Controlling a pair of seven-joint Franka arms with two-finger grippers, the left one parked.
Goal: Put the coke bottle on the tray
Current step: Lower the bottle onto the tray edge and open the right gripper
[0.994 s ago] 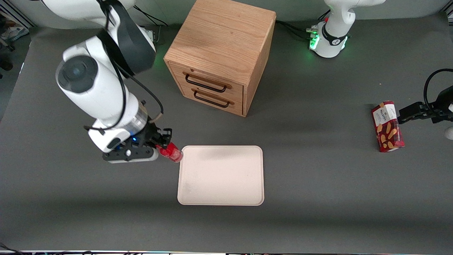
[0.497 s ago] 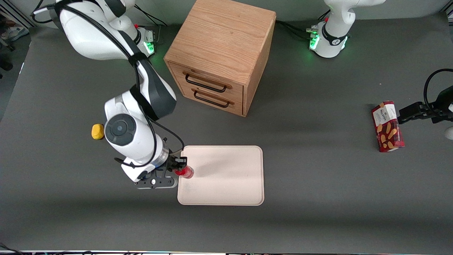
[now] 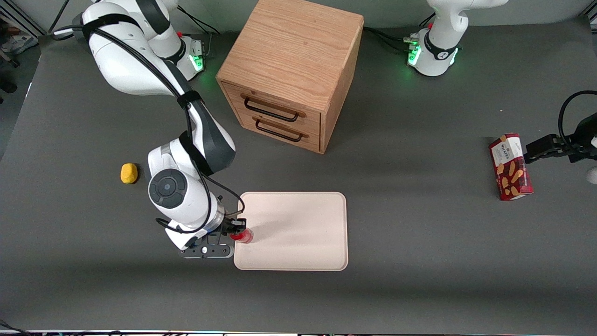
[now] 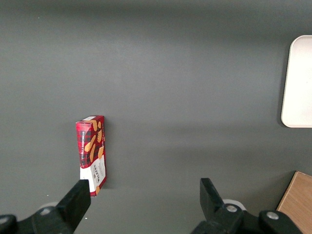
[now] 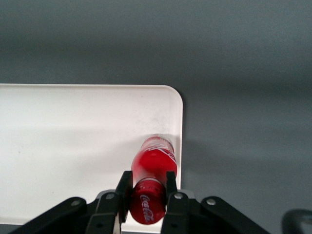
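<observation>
The coke bottle (image 3: pixel 243 235) is a tiny red bottle, held in my gripper (image 3: pixel 238 229) just inside the tray's edge nearest the working arm. The tray (image 3: pixel 298 233) is flat, pale beige-pink, with rounded corners. In the right wrist view the gripper (image 5: pixel 146 187) is shut on the coke bottle (image 5: pixel 153 168), both fingers pressed on its sides near the cap end. The bottle's base points down at the tray (image 5: pixel 73 136) close to its rim and corner. I cannot tell whether the base touches the tray.
A wooden drawer cabinet (image 3: pixel 291 70) stands farther from the front camera than the tray. A yellow lump (image 3: pixel 128 173) lies toward the working arm's end of the table. A red snack box (image 3: pixel 510 166) lies toward the parked arm's end and shows in the left wrist view (image 4: pixel 92 153).
My gripper has carried the coke bottle from beside the tray's corner nearer the cabinet to over the tray's edge, moving nearer the front camera and lower. The arm has uncovered the yellow lump.
</observation>
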